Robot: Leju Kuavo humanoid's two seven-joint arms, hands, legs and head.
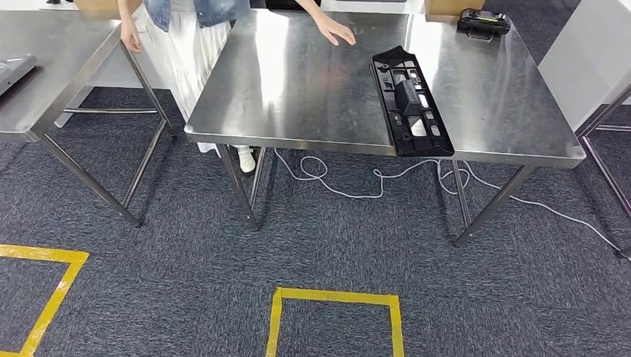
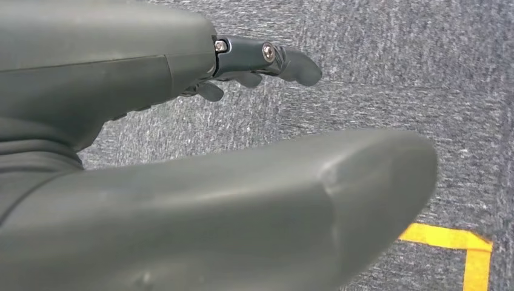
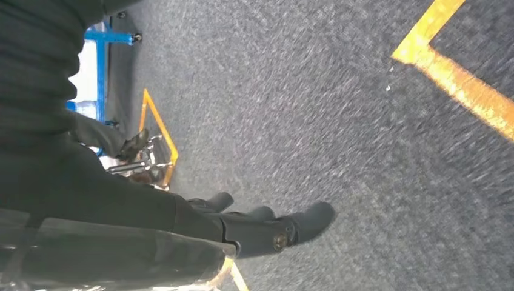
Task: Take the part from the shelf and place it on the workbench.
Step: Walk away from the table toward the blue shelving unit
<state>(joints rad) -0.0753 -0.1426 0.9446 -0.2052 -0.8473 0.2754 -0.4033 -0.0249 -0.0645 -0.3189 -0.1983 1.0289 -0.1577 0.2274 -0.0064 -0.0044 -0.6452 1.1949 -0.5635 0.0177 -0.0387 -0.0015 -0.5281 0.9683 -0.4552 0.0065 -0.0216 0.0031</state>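
1. Both hands are hanging by the carpet: left hand (image 2: 182, 182) holding nothing, fingers apart; right hand (image 3: 254, 227) holding nothing too, fingers loosely extended.
2. Well ahead of them, the black part (image 1: 411, 102) is already lying on the counter (image 1: 298, 89).
3. Placing looks done, so next is probably just standing clear.

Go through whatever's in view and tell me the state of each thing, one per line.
black plastic part: lying flat on the workbench, near its front edge, untouched.
workbench: bears the part and a small black device at its far corner.
person's hand: held above the workbench top.
white cable: loose on the carpet under the workbench.
left hand: holds nothing, over carpet.
right hand: holds nothing, over carpet.
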